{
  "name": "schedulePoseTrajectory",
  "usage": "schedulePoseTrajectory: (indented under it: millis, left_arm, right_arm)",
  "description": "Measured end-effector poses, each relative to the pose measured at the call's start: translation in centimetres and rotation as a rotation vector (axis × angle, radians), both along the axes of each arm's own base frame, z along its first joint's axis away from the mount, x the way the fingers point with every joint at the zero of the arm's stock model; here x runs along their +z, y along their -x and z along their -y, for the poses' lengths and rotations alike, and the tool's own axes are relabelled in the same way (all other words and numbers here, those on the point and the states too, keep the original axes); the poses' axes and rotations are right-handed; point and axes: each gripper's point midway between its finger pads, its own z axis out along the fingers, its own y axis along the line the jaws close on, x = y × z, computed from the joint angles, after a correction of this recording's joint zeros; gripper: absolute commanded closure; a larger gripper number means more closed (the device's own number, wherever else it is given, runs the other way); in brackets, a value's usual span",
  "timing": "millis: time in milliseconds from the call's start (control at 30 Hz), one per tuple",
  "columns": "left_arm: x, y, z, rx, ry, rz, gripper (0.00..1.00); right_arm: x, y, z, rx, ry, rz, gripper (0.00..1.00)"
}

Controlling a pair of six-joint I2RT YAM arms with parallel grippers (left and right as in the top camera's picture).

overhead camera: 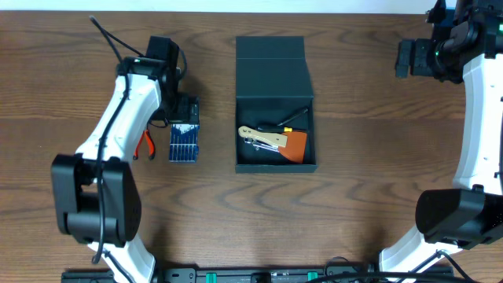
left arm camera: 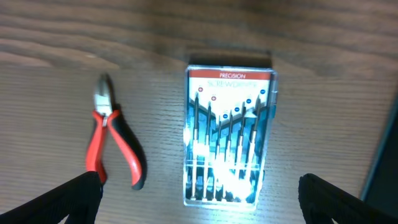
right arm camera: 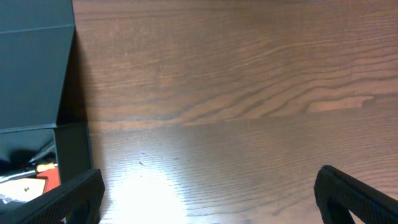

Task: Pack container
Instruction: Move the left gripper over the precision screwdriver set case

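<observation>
Box [overhead camera: 271, 59]: lid open, middle of surface [overhead camera: 361, 196], tools [overhead camera: 273, 141] inside.
Left claw [left arm camera: 202, 200]: apart, above screwdriver case [left arm camera: 228, 137]; pliers [left arm camera: 107, 118] beside.
Right claw [right arm camera: 211, 200]: apart, near far right corner.

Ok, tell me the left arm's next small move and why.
Probably lower the left gripper straight onto the screwdriver case: its open jaws hang either side of the case, which lies outside the open container, beside the pliers.

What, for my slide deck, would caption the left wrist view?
Open left claw hovers over a precision screwdriver set, red-handled pliers lying beside it on the wooden table.
</observation>
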Motion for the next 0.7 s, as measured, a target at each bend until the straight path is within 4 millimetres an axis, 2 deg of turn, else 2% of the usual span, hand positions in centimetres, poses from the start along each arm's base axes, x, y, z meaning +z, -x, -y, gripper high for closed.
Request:
schedulePoseTrajectory:
  millis: [400, 700]
  left_arm:
    - [-3.0, 0.5, 0.9, -0.031, 0.042, -0.089, 0.02]
    - [-3.9, 0.5, 1.2, -0.040, 0.056, -0.109, 0.01]
  right_arm:
    - [0.0, 0.0, 0.0, 0.000, 0.000, 0.001, 0.01]
    - [0.0, 0.0, 0.0, 0.000, 0.000, 0.000, 0.01]
